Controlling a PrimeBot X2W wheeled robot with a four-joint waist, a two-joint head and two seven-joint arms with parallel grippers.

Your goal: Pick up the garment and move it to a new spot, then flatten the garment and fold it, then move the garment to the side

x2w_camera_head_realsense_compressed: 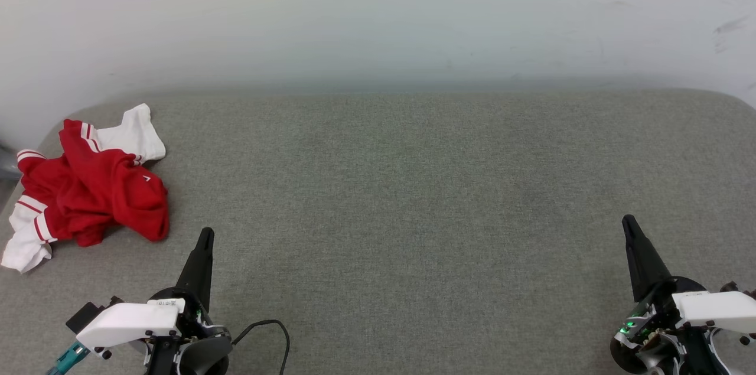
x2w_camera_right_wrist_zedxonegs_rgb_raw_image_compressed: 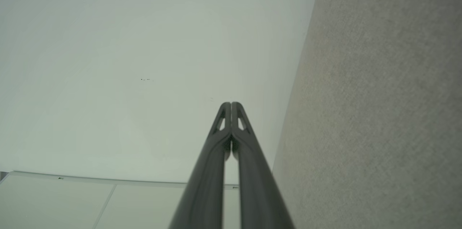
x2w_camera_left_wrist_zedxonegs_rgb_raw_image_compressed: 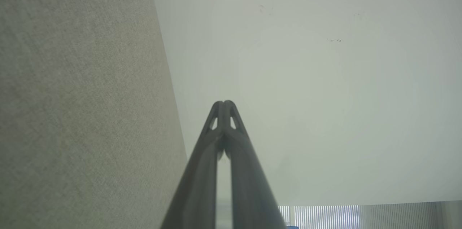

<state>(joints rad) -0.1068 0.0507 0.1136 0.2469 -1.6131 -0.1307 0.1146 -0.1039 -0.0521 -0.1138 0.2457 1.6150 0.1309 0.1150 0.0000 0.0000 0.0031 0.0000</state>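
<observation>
**Plainly at rest: both claws shut, jersey heaped at the far left**

Nearest, low at the near edge of the head view: left gripper (x2w_camera_head_realsense_compressed: 205,233) and right gripper (x2w_camera_head_realsense_compressed: 628,220), set wide apart with fingers pointing away over the work surface. On each, the two dark fingers are pressed together to a single point, with nothing between them. Both wrist views confirm this, showing tips meeting and no cloth caught. It reads as a parked pose, probably chosen to keep the arms off the middle of the surface. A black cable (x2w_camera_head_realsense_compressed: 271,328) loops beside the left wrist.

Next out: a grey fabric-covered surface (x2w_camera_head_realsense_compressed: 401,198), broad and flat, with rounded far corners. The wide bare middle is the likely new spot for laying the shirt out.

Further, hard against the left edge: the garment (x2w_camera_head_realsense_compressed: 100,192), a crumpled red mound. One white sleeve (x2w_camera_head_realsense_compressed: 136,133) is flung toward the back and the other white sleeve (x2w_camera_head_realsense_compressed: 23,245) trails toward the near-left. Striped trim shows at the cuffs, and a small white logo (x2w_camera_head_realsense_compressed: 147,178) sits on top. It lies beyond and left of the left gripper, near it but apart, and well apart from the right one. No numerals can be made out in the folds.

Farthest: a pale wall (x2w_camera_head_realsense_compressed: 378,15), scuffed at upper right.

Judgement: the pick-up has not begun. The left arm has the short reach, and its fingers must part first.
</observation>
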